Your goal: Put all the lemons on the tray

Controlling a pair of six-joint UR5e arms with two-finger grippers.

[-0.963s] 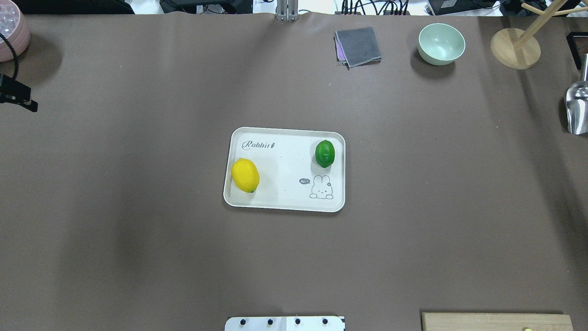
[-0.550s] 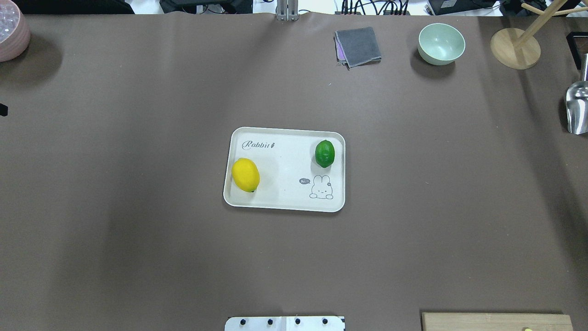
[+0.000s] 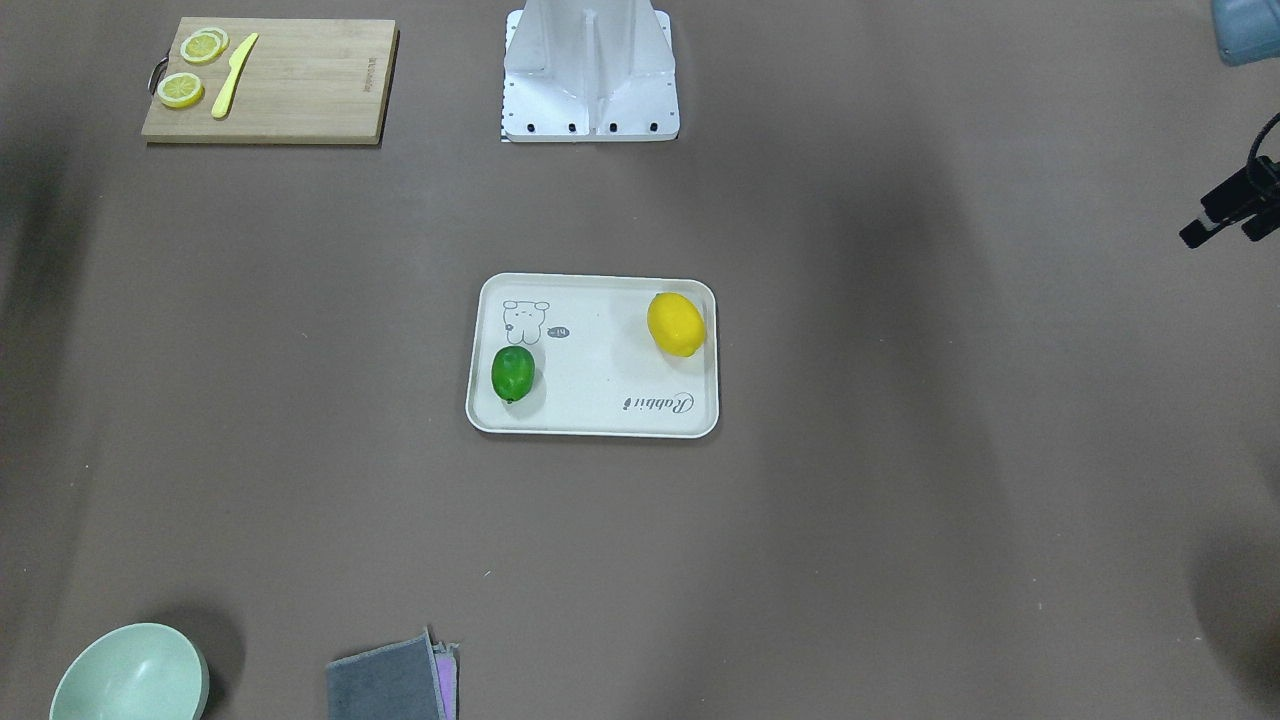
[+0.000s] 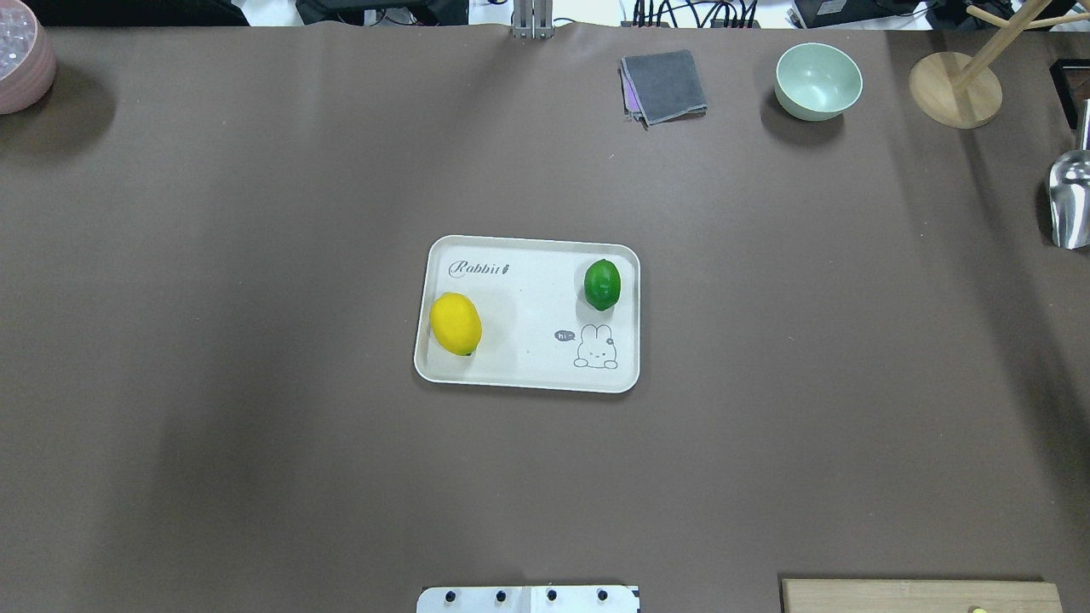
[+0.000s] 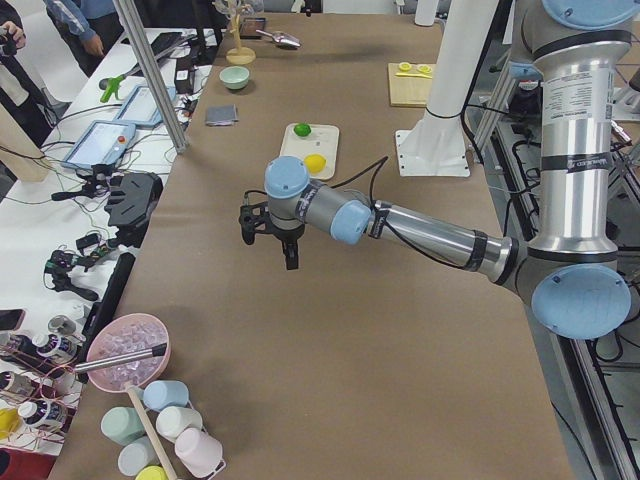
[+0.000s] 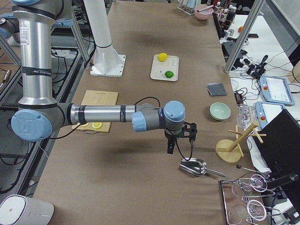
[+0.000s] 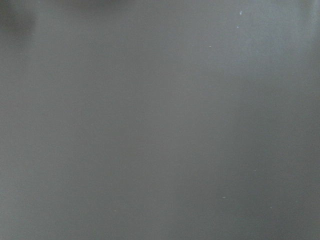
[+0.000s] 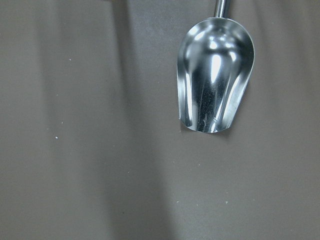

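The cream-white tray (image 4: 528,370) lies at the table's middle. The yellow lemon (image 4: 456,323) rests on its left part and the green lemon (image 4: 602,284) on its right part. Both also show in the front view, the yellow lemon (image 3: 676,323) and the green lemon (image 3: 512,373) on the tray (image 3: 600,350). My left gripper (image 5: 290,255) hangs far left of the tray, only a black part of it (image 3: 1228,212) at the front view's edge. My right gripper (image 6: 169,149) hangs far right, above the metal scoop. Both are open.
A wooden cutting board (image 3: 290,80) with lemon slices and a yellow knife lies near the robot base (image 3: 590,100). A metal scoop (image 8: 215,80), a green bowl (image 4: 817,81), a grey cloth (image 4: 664,85), a wooden stand (image 4: 954,89) and a pink bowl (image 4: 21,60) stand around the edges.
My left gripper has drawn off to the left and out of the overhead view. The tray and both lemons have not moved.
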